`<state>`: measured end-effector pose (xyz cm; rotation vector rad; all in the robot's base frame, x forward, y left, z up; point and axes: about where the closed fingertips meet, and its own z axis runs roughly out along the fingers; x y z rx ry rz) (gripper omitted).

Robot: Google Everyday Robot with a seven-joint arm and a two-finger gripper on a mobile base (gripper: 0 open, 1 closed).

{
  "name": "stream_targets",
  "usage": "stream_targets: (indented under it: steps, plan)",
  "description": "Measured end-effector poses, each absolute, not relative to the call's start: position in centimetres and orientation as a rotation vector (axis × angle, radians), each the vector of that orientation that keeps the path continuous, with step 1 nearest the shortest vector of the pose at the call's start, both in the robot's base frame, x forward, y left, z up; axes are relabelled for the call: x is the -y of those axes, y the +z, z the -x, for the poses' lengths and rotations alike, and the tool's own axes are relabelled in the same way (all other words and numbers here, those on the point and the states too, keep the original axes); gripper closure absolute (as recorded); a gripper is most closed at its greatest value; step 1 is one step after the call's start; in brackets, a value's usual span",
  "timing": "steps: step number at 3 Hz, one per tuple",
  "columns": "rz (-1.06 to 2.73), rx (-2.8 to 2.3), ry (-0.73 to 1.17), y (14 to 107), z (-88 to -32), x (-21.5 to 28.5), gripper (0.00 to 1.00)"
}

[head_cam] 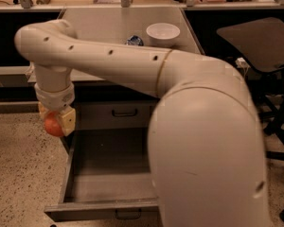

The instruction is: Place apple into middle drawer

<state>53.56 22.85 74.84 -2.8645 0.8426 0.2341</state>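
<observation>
My gripper [56,124] hangs from the cream arm at the left and is shut on the red-orange apple [52,126]. It holds the apple in the air just outside the left edge of the middle drawer [109,174], above the speckled floor. The drawer is pulled open, with a bare grey tray floor and a small dark handle [128,215] on its front. My arm hides the drawer's right part.
A closed grey drawer front [120,115] with a dark handle sits above the open one. On the counter top stand a white bowl [163,33] and a blue crushed can [134,40]. A dark chair [260,41] stands at the right.
</observation>
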Motion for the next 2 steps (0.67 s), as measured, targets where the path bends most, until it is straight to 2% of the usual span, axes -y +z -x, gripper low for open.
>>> stream_targets:
  steps: [1,2]
  plan:
    - [3.255,-0.616,0.028,70.26,-52.2,-20.7,1.0]
    - [3.306,-0.58,-0.068,69.84,-52.81,-20.4,1.0]
